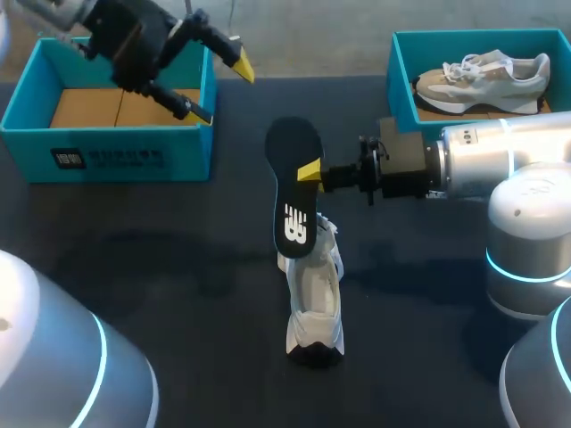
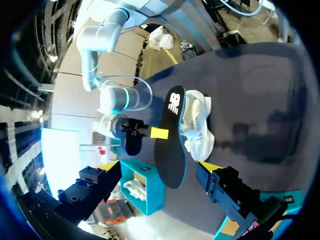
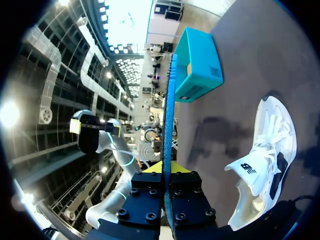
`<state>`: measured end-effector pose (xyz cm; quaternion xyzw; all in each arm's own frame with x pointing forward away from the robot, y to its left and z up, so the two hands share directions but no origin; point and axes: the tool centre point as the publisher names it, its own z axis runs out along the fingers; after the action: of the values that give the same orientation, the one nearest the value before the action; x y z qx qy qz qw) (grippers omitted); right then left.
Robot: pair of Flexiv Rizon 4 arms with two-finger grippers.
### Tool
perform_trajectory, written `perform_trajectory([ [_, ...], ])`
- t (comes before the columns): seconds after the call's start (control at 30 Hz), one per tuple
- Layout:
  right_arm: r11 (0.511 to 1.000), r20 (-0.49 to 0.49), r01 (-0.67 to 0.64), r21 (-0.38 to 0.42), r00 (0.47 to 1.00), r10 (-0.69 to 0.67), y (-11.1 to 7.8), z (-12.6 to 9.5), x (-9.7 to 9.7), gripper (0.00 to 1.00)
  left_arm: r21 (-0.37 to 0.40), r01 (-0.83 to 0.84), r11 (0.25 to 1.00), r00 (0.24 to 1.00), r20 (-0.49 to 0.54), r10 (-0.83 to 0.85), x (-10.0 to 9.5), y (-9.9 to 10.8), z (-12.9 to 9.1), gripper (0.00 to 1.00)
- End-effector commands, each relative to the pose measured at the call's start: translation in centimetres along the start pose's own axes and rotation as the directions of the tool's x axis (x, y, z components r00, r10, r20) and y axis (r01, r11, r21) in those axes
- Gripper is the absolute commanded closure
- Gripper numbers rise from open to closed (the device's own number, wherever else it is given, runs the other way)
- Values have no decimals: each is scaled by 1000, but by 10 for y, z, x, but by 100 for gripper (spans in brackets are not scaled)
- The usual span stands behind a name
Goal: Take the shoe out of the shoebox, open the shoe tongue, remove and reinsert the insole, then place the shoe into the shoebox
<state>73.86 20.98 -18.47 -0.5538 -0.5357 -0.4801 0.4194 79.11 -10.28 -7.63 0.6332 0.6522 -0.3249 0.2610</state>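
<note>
The right gripper (image 1: 310,169) is clamped on the black insole (image 1: 287,160), held roughly flat above the table (image 1: 178,267). The white shoe (image 1: 314,303) lies at 6 o'clock from it. The left gripper (image 1: 221,91) hangs spread open at 11 o'clock, over the shoebox (image 1: 107,156).

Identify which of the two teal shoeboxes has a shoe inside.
The right-hand shoebox: a beige and white shoe lies in it. The left-hand shoebox shows only brown cardboard inside.
</note>
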Motion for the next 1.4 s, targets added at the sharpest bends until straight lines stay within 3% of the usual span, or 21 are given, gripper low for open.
perform_trajectory([
  [0.03,1000,2,-1,-3,1000,1,0,2,0,100,-35,2,999,970,241,6,6,-5,2,0],
  [0.23,1000,2,-1,-3,1000,1,0,2,0,100,-35,2,999,970,241,6,6,-5,2,0],
  [0.4,1000,2,-1,-3,1000,1,0,2,0,100,-3,5,1000,915,402,-4,25,-8,5,0],
  [0.47,1000,2,-1,-3,1000,1,0,2,0,100,-7,1,1000,914,405,2,32,-11,4,0],
  [0.67,1000,2,-1,-3,1000,1,0,2,0,100,45,-2,999,848,530,-22,49,-14,7,0],
  [0.77,1000,2,-1,-3,1000,1,0,2,0,100,99,-6,995,809,585,-54,53,-17,20,0],
  [0.8,1000,2,-1,-3,1000,1,0,2,0,100,142,-19,990,836,545,-62,56,-19,31,0],
  [1.17,1000,2,-1,-3,1000,1,0,2,0,100,142,-19,990,836,545,-62,56,-19,31,0],
  [1.33,1000,2,-1,-3,1000,1,0,2,0,100,140,35,990,775,621,-115,67,-17,58,0],
  [1.4,1000,2,-1,-3,1000,1,0,2,0,100,104,68,992,756,643,-119,67,-13,66,0],
])
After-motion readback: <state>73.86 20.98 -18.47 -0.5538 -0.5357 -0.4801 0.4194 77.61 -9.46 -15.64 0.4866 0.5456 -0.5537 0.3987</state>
